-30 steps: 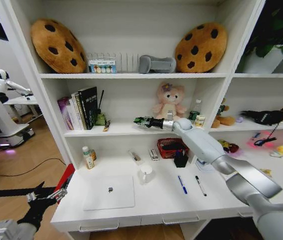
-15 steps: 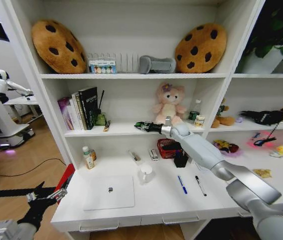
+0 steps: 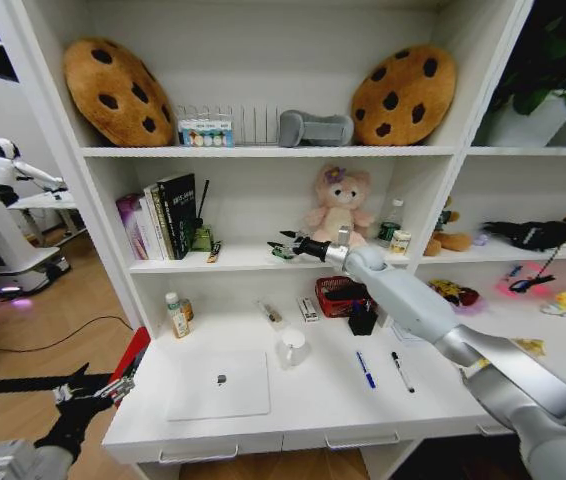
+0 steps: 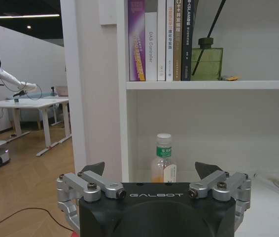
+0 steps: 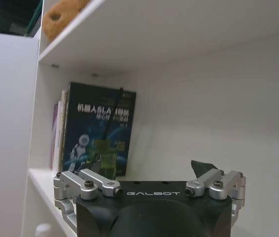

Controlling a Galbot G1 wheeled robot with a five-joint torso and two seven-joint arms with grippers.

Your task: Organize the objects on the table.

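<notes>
In the head view, the right gripper (image 3: 288, 244) reaches up to the middle shelf (image 3: 253, 262), its fingers spread apart just above the shelf board, with a small green thing (image 3: 279, 252) lying right beneath them; whether they touch is unclear. It sits between the upright books (image 3: 163, 215) and the pink plush bear (image 3: 337, 202). Below that shelf, on the desk (image 3: 303, 420), lies the closed silver-white laptop (image 3: 219, 384), with a white mug (image 3: 291, 348) just beside its far corner. The blue pen (image 3: 364, 369) and the black pen (image 3: 401, 370) lie side by side, apart from each other, on the laptop's far side from the left gripper (image 3: 91, 394), which hangs low off the desk's end, its fingers apart.

In the left wrist view, the left gripper (image 4: 161, 170) is open and empty, facing a small bottle (image 4: 163, 164) standing on the desk under the shelf of books.

In the right wrist view, the right gripper (image 5: 149, 173) faces a dark book cover (image 5: 97, 133) on the shelf, its fingers apart and holding nothing.
</notes>
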